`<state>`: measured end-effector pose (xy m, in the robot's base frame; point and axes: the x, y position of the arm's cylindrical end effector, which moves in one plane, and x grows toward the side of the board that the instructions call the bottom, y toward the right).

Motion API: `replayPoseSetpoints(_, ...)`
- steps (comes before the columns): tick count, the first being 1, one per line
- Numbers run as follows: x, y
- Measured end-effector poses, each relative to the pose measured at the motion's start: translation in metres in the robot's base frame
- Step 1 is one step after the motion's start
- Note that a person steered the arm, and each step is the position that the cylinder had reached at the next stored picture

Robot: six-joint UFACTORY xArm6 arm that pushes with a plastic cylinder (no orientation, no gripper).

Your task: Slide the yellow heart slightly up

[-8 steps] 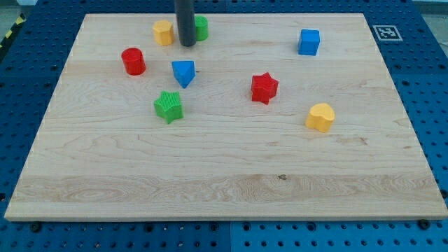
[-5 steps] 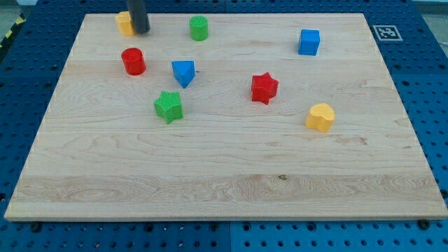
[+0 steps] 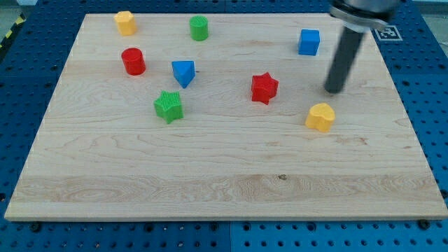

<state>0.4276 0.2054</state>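
The yellow heart lies on the wooden board at the view's right, below centre height. My tip rests on the board just above and slightly right of the heart, a small gap apart from it. The dark rod rises from the tip toward the view's top right. The blue cube sits above and left of the tip.
A red star lies left of the tip. A blue triangle, a green star, a red cylinder, a green cylinder and a yellow hexagon block lie across the left half.
My tip pushed the yellow hexagon block left to the top-left corner area, then swung across to the right side, ending just above the yellow heart. The heart has not moved.
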Motion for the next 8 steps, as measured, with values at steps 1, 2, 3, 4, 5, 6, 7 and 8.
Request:
replayPoseSetpoints(1,0.059,0.027)
replayPoseSetpoints(2,0.094,0.021)
replayPoseSetpoints(3,0.090,-0.036)
replayPoseSetpoints(4,0.086,-0.057)
replayPoseSetpoints(5,0.067,-0.058)
replayPoseSetpoints(6,0.050,-0.058)
replayPoseSetpoints(7,0.035,-0.058)
replayPoseSetpoints(8,0.029,-0.043)
